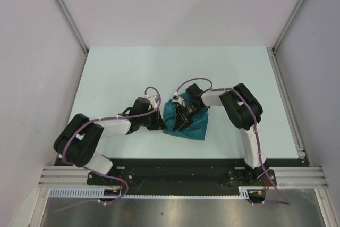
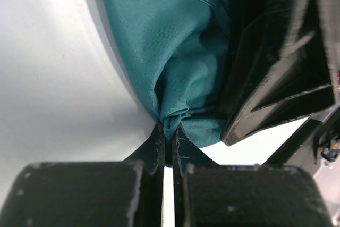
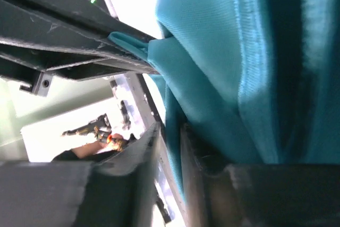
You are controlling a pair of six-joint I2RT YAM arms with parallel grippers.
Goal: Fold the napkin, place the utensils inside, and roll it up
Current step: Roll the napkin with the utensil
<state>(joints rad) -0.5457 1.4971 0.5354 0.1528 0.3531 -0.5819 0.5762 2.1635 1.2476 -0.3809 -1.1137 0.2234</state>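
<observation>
You've got left fingers clamped and right fingers opening on a bunched edge of the napkin, on the surface near centre; pinch looks thin, so uneven pulling could slip it out and collapse the fold.

Overhead, the right claw covers the middle of the napkin, which both wrist views crop.
</observation>
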